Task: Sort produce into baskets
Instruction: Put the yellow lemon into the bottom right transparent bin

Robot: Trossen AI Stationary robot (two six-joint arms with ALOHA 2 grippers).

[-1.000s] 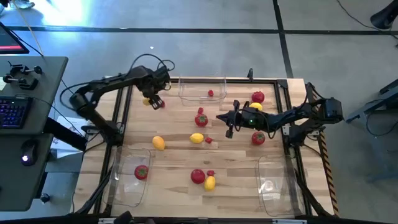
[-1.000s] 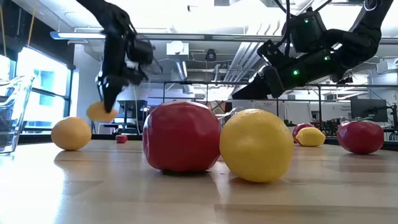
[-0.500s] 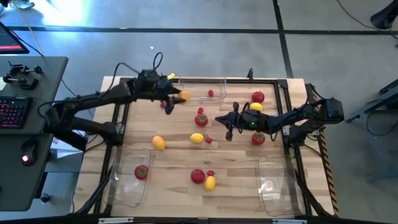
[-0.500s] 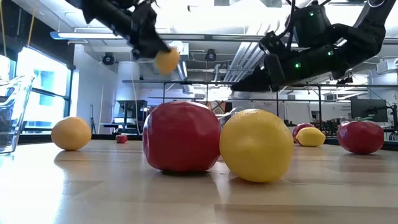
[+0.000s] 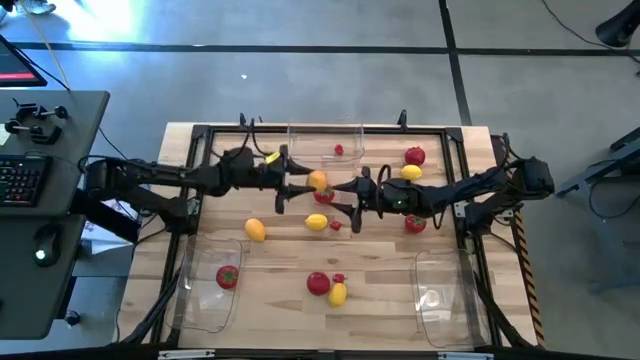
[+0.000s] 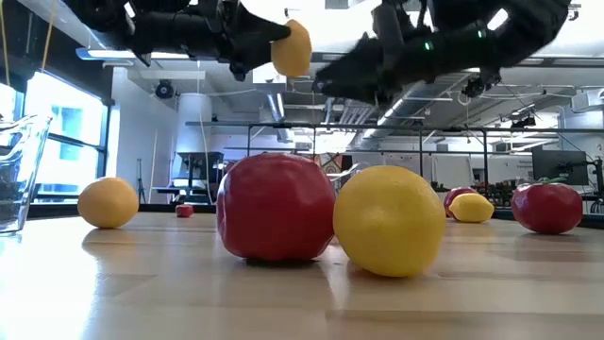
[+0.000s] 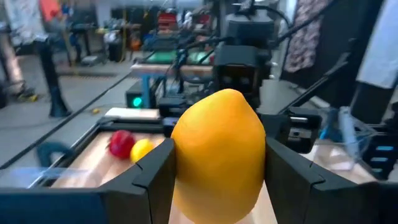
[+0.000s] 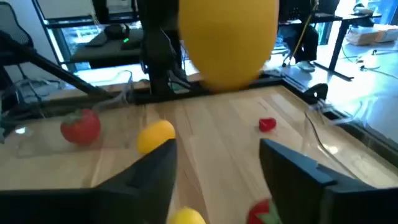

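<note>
Above the tabletop (image 5: 280,250), centre frame, the left claw (image 5: 300,183) grips an orange lemon (image 5: 317,181) in midair. The right claw (image 5: 345,190) faces it, fingers spread wide, empty.

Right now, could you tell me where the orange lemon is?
The orange lemon is held above mid-table in the left gripper, facing the open right gripper, just above a tomato in the high view.
</note>
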